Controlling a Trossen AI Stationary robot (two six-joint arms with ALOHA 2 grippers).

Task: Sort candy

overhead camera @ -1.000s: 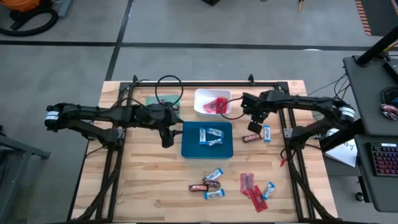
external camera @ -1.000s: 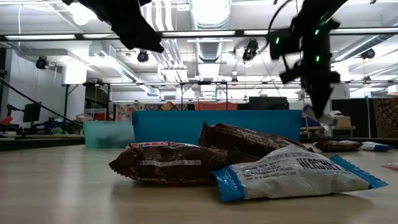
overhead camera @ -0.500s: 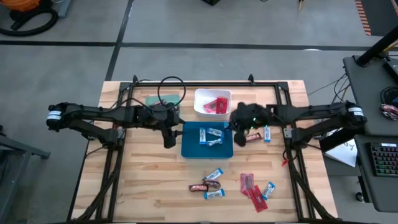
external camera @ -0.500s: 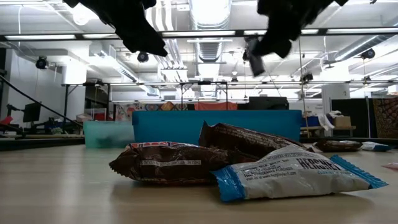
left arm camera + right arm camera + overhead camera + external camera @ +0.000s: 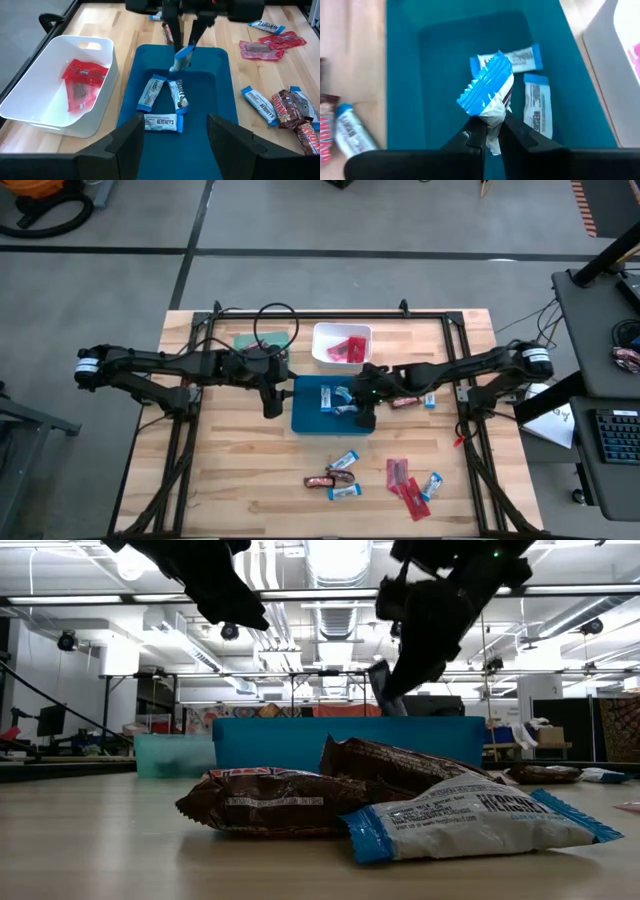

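Observation:
My right gripper (image 5: 365, 415) hovers over the blue tray (image 5: 305, 420), shut on a blue-and-white bar (image 5: 487, 90); the left wrist view shows this gripper (image 5: 185, 37) and its bar (image 5: 181, 59) above the tray. Three more blue-and-white bars (image 5: 162, 102) lie flat on the tray's floor. Red packets (image 5: 348, 348) lie in the white tray (image 5: 325, 332). My left gripper (image 5: 268, 408) waits open just left of the blue tray. Loose candy (image 5: 345, 475) lies on the table near its near edge. My right gripper pinches the blue-and-white bar by one end (image 5: 493, 116) between its two fingers (image 5: 476, 140). The fingers come from above, pointing down. The bar hangs below them, crumpled, lifted clear above the blue tray's floor.
A green tray (image 5: 250, 340) shows partly under my left arm. A dark brown bar (image 5: 404, 402) and a blue-and-white bar (image 5: 429, 394) lie right of the blue tray. Red packets and more bars (image 5: 410, 480) lie toward the near right. A black frame (image 5: 330, 313) borders the table.
My right gripper has carried the blue-and-white bar from the table's right side toward the left and the near edge, and now stands over the blue tray, shut on the bar throughout.

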